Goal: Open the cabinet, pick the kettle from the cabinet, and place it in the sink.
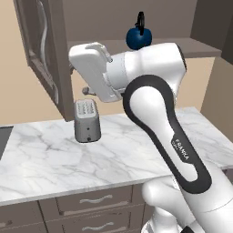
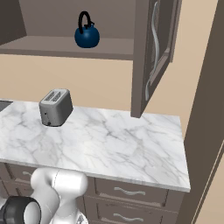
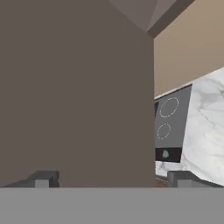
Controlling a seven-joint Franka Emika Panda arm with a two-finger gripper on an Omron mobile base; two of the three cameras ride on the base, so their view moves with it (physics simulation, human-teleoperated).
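The cabinet stands open, its left door (image 1: 43, 50) and right door (image 2: 153, 52) both swung out. On its shelf (image 2: 52, 46) sits the dark-blue kettle (image 1: 138, 36) (image 2: 86, 35), upright with its black handle up. My gripper (image 1: 79, 79) points left at the inner edge of the left door, well left of and below the kettle. In the hand view the gripper (image 3: 111, 178) is open, its fingertips (image 3: 43, 179) set wide apart, and the brown door face (image 3: 74, 87) is close ahead. Nothing is held. The sink is out of view.
A grey toaster (image 1: 86, 120) (image 2: 54, 107) stands on the white marble counter (image 1: 127, 150) below the gripper. A black cooktop (image 3: 170, 127) lies past the door's edge to the left. Drawers (image 2: 131, 190) run under the counter. A tall brown panel (image 2: 205, 109) bounds the right.
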